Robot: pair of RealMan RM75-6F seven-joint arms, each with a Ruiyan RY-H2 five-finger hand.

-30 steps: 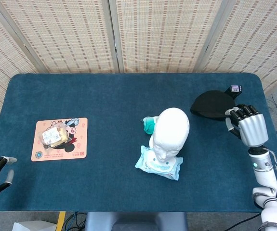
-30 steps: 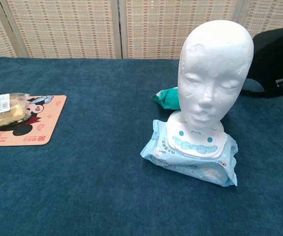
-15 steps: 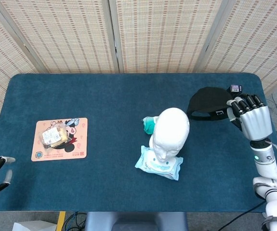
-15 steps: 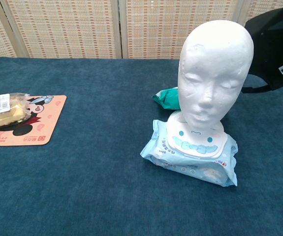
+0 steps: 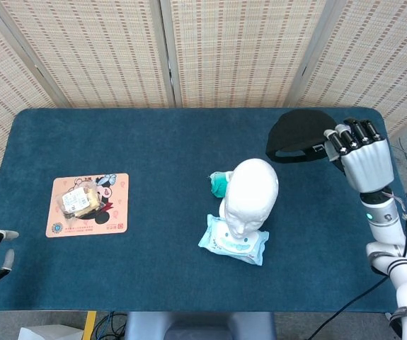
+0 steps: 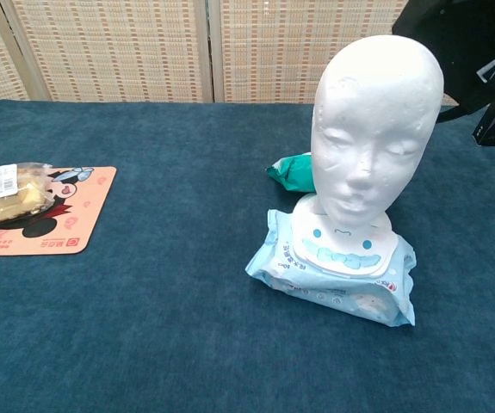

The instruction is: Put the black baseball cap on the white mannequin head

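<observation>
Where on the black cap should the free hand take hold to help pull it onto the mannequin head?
Probably the cap's open rim on the side facing the mannequin head, coming from below. The right hand already holds the far edge, and the opening hangs downward.

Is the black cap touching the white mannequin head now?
Apart. In the head view, blue table shows between the black cap and the mannequin head.

Bright, even light falls from above; my head and chest views are both sharp, without glare. The white foam mannequin head (image 5: 253,195) throws only a faint shadow on the dark blue cloth surface (image 5: 161,163). The black fabric baseball cap (image 6: 475,43) shows little detail.
</observation>
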